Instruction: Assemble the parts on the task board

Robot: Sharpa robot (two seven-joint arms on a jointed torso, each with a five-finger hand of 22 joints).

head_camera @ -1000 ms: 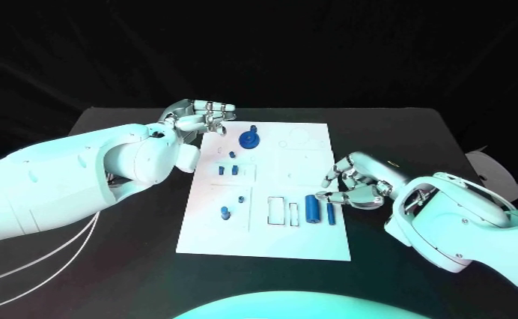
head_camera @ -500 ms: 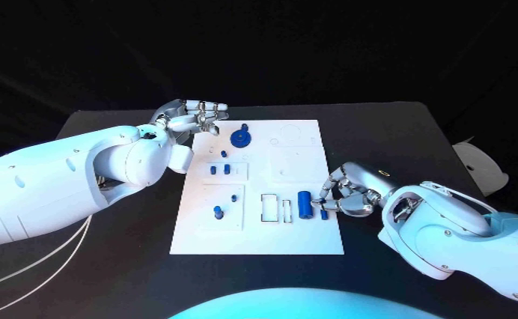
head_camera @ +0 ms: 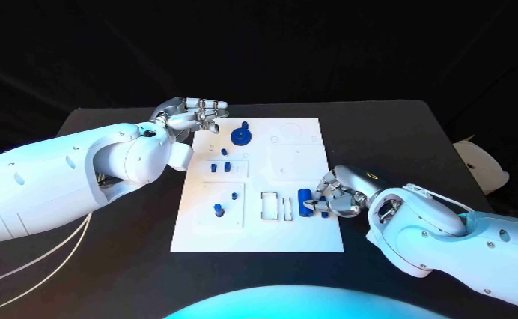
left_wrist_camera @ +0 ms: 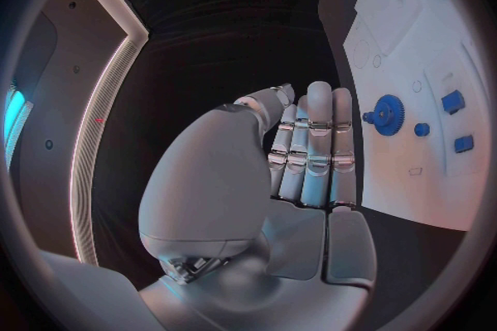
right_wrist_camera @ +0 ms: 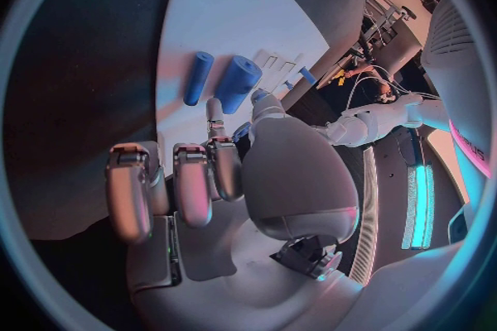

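Observation:
The white task board (head_camera: 291, 229) lies in the middle of the black table. A blue gear (head_camera: 242, 136) (left_wrist_camera: 389, 113) stands near its far left corner, with small blue pieces (head_camera: 220, 167) (left_wrist_camera: 452, 102) below it. Two blue cylinders, one thick (head_camera: 305, 203) (right_wrist_camera: 238, 83) and one thin (right_wrist_camera: 198, 77), lie at the board's right edge. My right hand (head_camera: 341, 198) (right_wrist_camera: 207, 174) sits right beside them with bent fingers, its fingertips by the thick one, and holds nothing. My left hand (head_camera: 194, 115) (left_wrist_camera: 306, 153) hovers off the board's far left corner, fingers extended together and empty.
Empty rectangular slots (head_camera: 276, 207) lie left of the cylinders. Two more small blue pieces (head_camera: 219, 210) stand in the board's near left field. Bare black table (head_camera: 108, 244) surrounds the board on all sides.
My right hand has come down a little at the board's right edge, up against the two cylinders. The left hand has stayed by the far left corner.

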